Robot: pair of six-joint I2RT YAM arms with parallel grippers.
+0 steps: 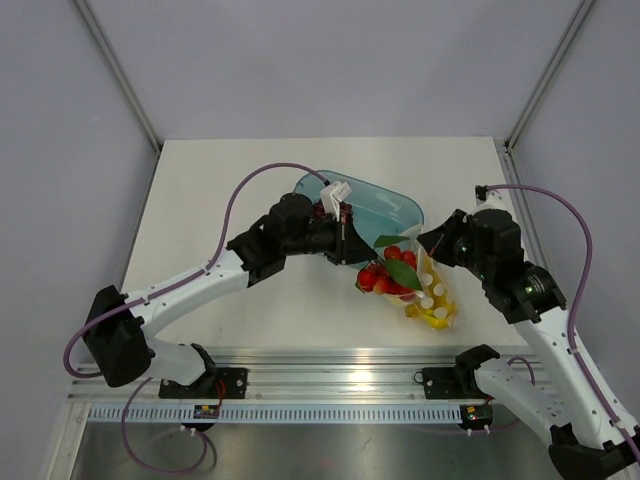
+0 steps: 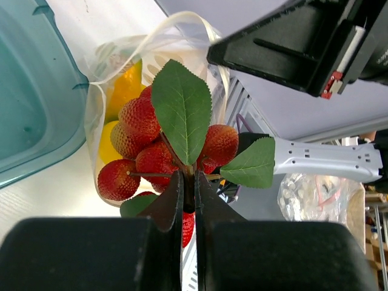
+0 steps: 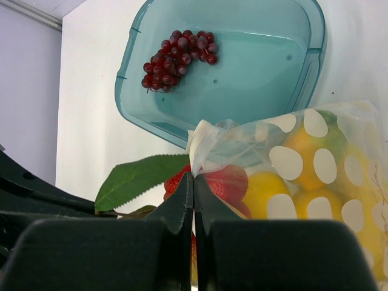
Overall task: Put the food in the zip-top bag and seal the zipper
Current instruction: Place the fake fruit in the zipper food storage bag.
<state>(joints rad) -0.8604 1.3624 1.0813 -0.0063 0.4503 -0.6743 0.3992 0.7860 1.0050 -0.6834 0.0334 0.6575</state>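
From the top camera I see the translucent teal-blue rectangular tray (image 1: 392,205) around the middle of the white tabletop (image 1: 210,200). Just on the near side of the tray lies the clear soft plastic bag printed with white round dots (image 1: 436,296), yellow showing through it. The bunch of glossy red toy strawberries with green leaves (image 1: 386,277) sits at the bag's mouth, just near of the tray too. My left gripper (image 1: 352,254) is by the tray's near-left edge and my right gripper (image 1: 428,250) by its near-right corner. From up here I cannot tell how either pair of fingers stands.

On the left wrist camera, the left fingers (image 2: 173,203) are closed tight on the thin stem of the strawberry bunch. The bag's clear film curves round the berries on the tray's side. The pale zipper strip (image 2: 203,24) arches open beyond them, and a yellow toy fruit (image 2: 124,91) lies deeper inside.

On the right wrist camera, the right fingers (image 3: 182,203) are pinched together on the bunched edge of the bag's mouth, just in front of the tray. The tray holds a cluster of dark red toy grapes (image 3: 176,57). Orange and yellow toy fruits (image 3: 300,151) show through the dotted film, with a strawberry and a leaf at the mouth
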